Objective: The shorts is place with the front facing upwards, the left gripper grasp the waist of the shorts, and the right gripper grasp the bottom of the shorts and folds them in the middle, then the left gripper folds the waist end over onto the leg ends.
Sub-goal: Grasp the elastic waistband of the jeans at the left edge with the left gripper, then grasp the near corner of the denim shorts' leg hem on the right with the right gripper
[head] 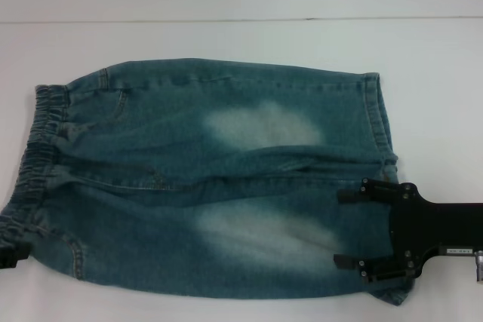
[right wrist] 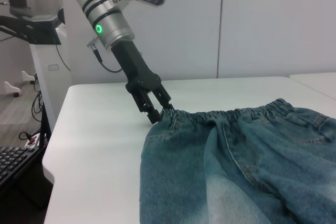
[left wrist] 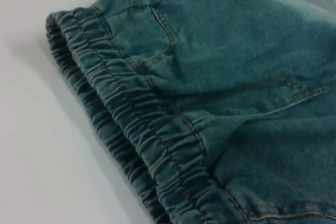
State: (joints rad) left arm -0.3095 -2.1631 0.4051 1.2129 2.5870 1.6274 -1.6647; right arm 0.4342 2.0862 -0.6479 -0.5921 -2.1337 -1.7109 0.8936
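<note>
Blue denim shorts (head: 226, 179) lie flat on the white table (head: 241, 43), front up, with the elastic waist (head: 38, 156) at the left and the leg ends at the right. My right gripper (head: 346, 228) is open over the nearer leg, just inside its hem, its two black fingers spread apart above the cloth. Only a sliver of my left gripper (head: 9, 253) shows at the near corner of the waist. The right wrist view shows that left gripper (right wrist: 157, 109) tilted down, touching the end of the waistband (right wrist: 231, 115). The left wrist view is filled by the gathered waistband (left wrist: 136, 114).
Bare white table surrounds the shorts, with its far edge (head: 241, 20) behind them. In the right wrist view the table's end (right wrist: 58, 145) drops off beside a white stand (right wrist: 47, 66) and a keyboard (right wrist: 16, 161) below.
</note>
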